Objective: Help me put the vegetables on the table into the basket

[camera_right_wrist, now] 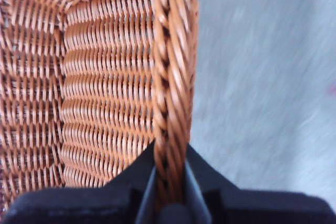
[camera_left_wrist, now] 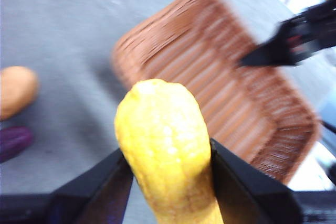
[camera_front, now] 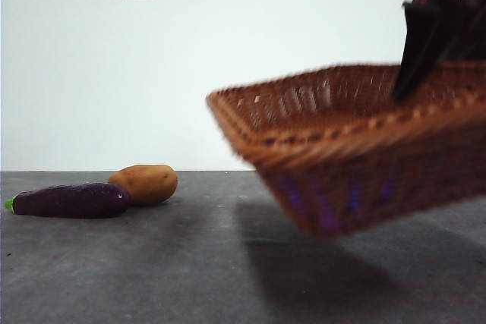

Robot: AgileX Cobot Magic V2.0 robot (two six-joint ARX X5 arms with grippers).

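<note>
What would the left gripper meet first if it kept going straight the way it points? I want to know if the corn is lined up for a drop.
Probably the basket: beyond the corn in the left gripper, the wrist view shows its near rim and inside. Depth is unclear.

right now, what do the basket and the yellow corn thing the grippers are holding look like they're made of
The basket looks like woven wicker, reddish-brown with a braided rim; individual strands show clearly where the right gripper clamps that rim. The corn, held by the left gripper, looks like moulded plastic or foam: bumpy yellow skin with a bright, patchy sheen. The exact material can't be told.
</note>
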